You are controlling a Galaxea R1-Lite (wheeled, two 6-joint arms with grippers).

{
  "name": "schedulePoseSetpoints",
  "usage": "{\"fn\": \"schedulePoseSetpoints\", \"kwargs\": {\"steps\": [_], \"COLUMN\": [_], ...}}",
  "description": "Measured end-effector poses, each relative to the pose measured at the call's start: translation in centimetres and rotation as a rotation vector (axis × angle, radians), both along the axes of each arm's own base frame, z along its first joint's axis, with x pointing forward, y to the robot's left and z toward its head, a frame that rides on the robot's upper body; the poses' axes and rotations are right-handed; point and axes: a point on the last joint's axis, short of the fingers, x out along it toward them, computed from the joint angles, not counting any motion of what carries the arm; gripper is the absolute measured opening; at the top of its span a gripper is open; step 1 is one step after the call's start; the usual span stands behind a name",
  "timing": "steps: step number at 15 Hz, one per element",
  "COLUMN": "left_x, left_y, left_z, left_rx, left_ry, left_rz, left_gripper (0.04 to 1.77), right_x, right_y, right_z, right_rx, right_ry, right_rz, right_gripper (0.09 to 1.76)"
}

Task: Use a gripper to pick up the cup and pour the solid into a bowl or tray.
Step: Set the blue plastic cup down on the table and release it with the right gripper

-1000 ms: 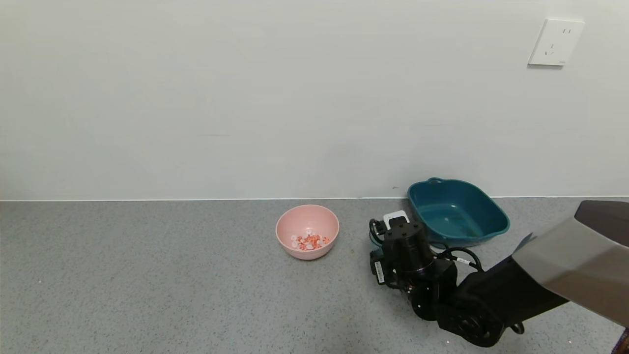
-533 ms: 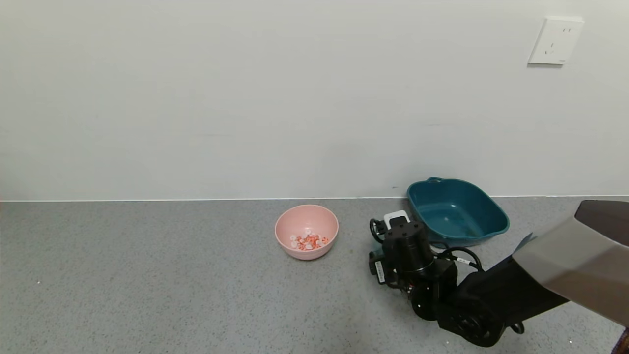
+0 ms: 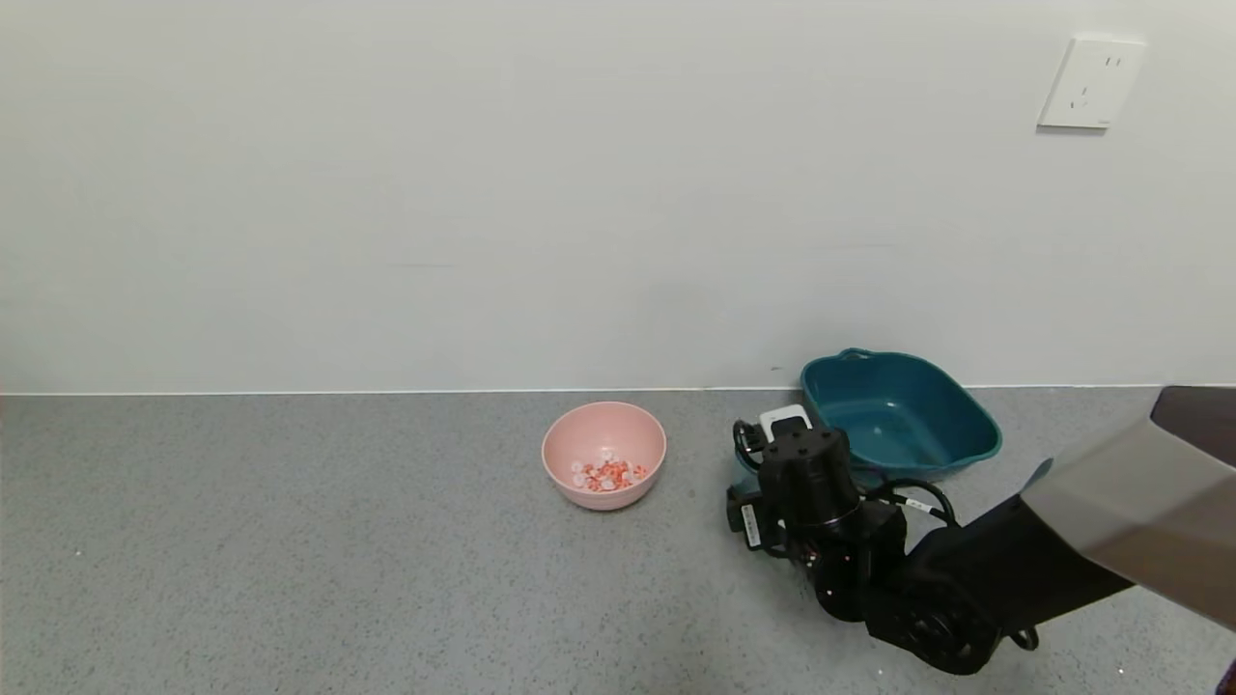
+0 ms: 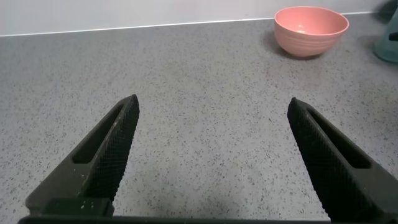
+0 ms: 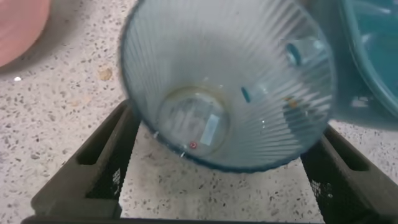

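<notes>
On my left wrist feed, the left end effector [image 4: 208, 155] hangs over bare bench [image 3: 290, 541] with fingers spread wide apart. The bowl [image 3: 604, 455] sits mid-bench holding the solid [image 3: 607, 473]. At its 3 o'clock, my right end effector [image 5: 221, 171] straddles the cup [image 5: 227, 81], fingers apart on either flank, beside the teal tray [image 3: 898, 415].

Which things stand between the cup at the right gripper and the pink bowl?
Nothing visible does. The cup sits between the right gripper fingers, beside the teal tray. Only bare counter separates it from the pink bowl, which already holds the solid.
</notes>
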Motion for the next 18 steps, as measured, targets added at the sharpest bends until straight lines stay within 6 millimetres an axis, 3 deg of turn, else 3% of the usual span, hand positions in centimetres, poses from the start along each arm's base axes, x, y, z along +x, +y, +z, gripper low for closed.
{"fn": "schedulePoseSetpoints", "kwargs": {"steps": [18], "left_x": [0.00], "left_y": [0.00], "left_z": [0.00], "left_rx": [0.000], "left_ry": [0.000], "left_rz": [-0.001], "left_gripper": [1.72], "right_x": [-0.36], "right_y": [-0.14], "right_z": [0.79], "right_rx": [0.007], "right_ry": [-0.008], "right_rz": [0.004], "right_gripper": [1.70]}}
